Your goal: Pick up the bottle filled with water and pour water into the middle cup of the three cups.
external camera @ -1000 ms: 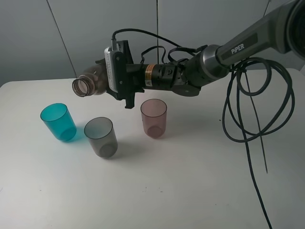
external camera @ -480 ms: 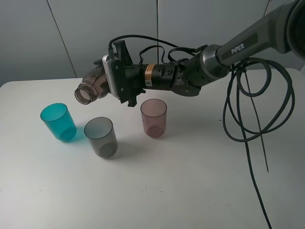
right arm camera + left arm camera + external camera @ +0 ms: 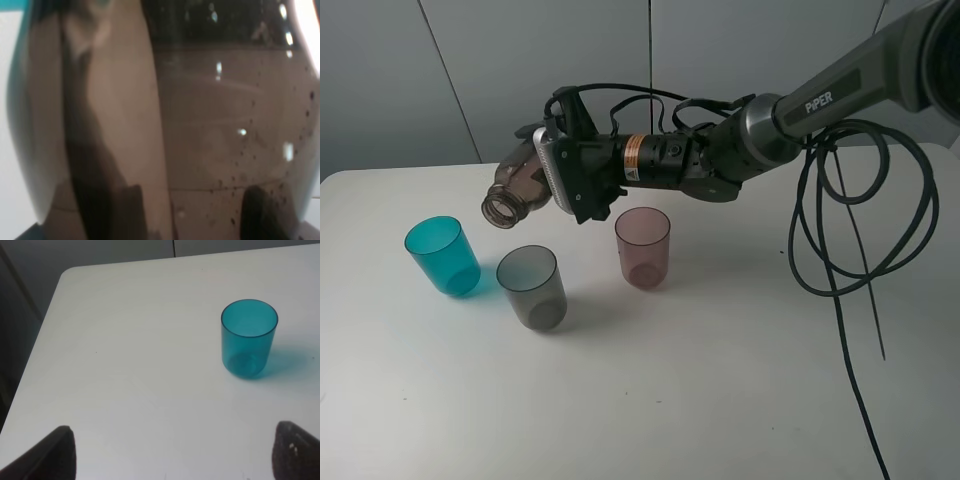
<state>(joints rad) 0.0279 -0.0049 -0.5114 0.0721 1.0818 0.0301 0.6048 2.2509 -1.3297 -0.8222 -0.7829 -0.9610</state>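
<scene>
My right gripper (image 3: 556,172) is shut on the smoky brown-grey bottle (image 3: 520,183) and holds it tipped over in the air. Its open mouth points down and to the left, above and just left of the smoky grey middle cup (image 3: 532,287). No stream of water shows. The bottle's body fills the right wrist view (image 3: 200,125). The teal cup (image 3: 442,256) stands to the left and the pink cup (image 3: 642,247) to the right. My left gripper (image 3: 175,455) is open and empty, short of the teal cup (image 3: 248,338); it is out of the exterior view.
Black cables (image 3: 860,230) hang in loops from the right arm over the right side of the white table (image 3: 720,380). The table's rounded far left corner (image 3: 67,275) shows in the left wrist view. A grey wall stands behind.
The right gripper has rolled the bottle further over. Its mouth has dropped lower and moved slightly right, toward the grey cup. The cups have not moved.
</scene>
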